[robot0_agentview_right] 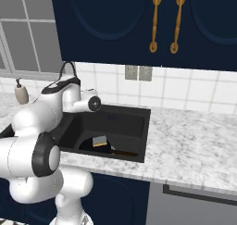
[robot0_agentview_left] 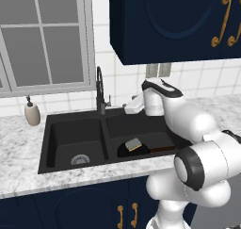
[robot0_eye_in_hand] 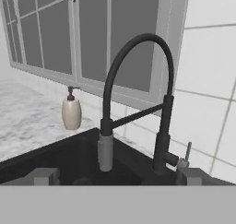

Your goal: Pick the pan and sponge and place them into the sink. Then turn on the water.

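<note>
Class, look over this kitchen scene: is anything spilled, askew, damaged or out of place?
Nothing stands out. The sponge lies on the pan inside the sink, and the faucet runs no water.

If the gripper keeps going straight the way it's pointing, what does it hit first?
Most likely the faucet: the gripper points straight at it, with the side lever close by the one fingertip. Depth is hard to judge, but nothing seems to lie between them.

Black gooseneck faucet (robot0_eye_in_hand: 138, 103) at centre, lever (robot0_eye_in_hand: 186, 155) at 4 o'clock, soap dispenser (robot0_eye_in_hand: 71, 110) at 9 o'clock, window (robot0_eye_in_hand: 92, 34) at 11 o'clock, sink (robot0_eye_in_hand: 69, 161) rim at 7 o'clock, fingertips (robot0_eye_in_hand: 46, 176) low.
</note>
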